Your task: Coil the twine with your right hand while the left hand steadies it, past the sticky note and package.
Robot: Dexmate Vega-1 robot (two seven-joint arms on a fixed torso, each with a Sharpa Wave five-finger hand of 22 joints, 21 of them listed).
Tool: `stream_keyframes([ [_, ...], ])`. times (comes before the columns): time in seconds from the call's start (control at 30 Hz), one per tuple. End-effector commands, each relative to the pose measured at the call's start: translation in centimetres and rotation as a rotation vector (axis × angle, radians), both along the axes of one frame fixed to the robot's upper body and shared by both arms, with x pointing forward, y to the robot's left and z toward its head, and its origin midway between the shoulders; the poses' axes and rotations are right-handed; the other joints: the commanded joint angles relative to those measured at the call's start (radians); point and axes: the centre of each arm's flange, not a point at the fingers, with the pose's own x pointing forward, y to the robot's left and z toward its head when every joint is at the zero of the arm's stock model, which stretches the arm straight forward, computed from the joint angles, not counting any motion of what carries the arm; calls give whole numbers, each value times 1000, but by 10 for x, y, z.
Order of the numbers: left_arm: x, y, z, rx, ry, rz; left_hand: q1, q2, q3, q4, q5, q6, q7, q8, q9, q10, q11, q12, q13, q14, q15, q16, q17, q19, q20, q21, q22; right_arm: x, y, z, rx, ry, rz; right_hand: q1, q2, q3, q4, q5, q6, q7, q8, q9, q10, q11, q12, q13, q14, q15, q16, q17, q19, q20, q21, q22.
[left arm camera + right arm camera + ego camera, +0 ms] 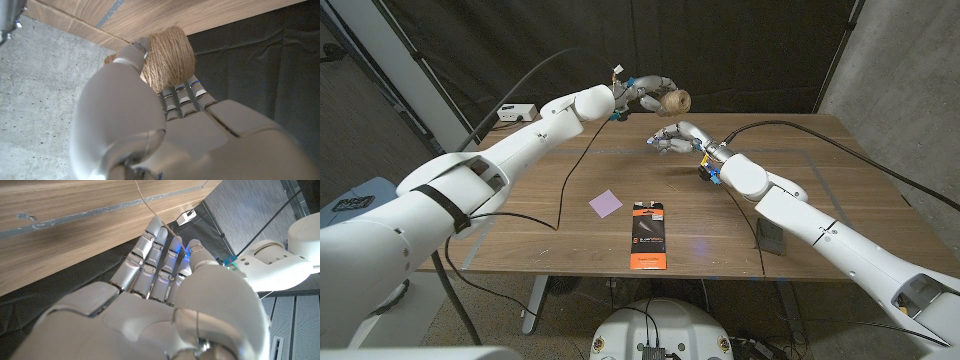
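Holding a tan ball of wound twine [671, 100] above the far edge of the brown wooden tabletop [840, 185], the left hand [642, 91] grips it. The right hand [675, 137] hovers just below, fingers curled; whether they pinch the strand I cannot tell. Nearer lie a purple square sticky note [605, 203] and an orange-and-black flat package [647, 235], with a dark flat object [771, 238] to the right.

Twine ball [167, 57] rough, fibrous, matt tan. Table [840, 190] wood-grain with slight sheen; left hand [642, 90] and right hand [678, 136] smooth glossy grey-white plastic shells, fingers [150, 260] satin silver. Sticky note [605, 203] matt purple paper; package [648, 235] glossy.
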Motion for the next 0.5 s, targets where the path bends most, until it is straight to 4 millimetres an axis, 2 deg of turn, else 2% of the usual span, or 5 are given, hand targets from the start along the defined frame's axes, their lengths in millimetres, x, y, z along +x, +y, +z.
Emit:
stream_keyframes([
  [0.03, 2, 0, -3, -19, 2, 9, 4, 15, 34, 29, 6, 33, 23, 8, 2, 8, 5, 0, 2, 6, 4, 4, 10, -2, -1, 8, 1, -8, 2, 1, 7, 0, 32, 11, 0, -4, -2, -3, 9, 7, 1, 3, 8, -1, -4, 2, 9, -142, 1, 3, 4, -80, 5, 3],
  [0.5, 0, -3, -4, -19, 0, 10, 5, 15, 35, 29, 9, 34, 25, 7, 2, 8, 6, -1, 3, 5, 5, 6, 12, -2, 1, 11, 1, -17, -2, 0, 38, -13, 39, 15, -1, -6, -3, -4, 16, 9, 0, 4, 15, -1, -7, 1, 15, -144, 0, 5, 6, -80, 8, 3],
])
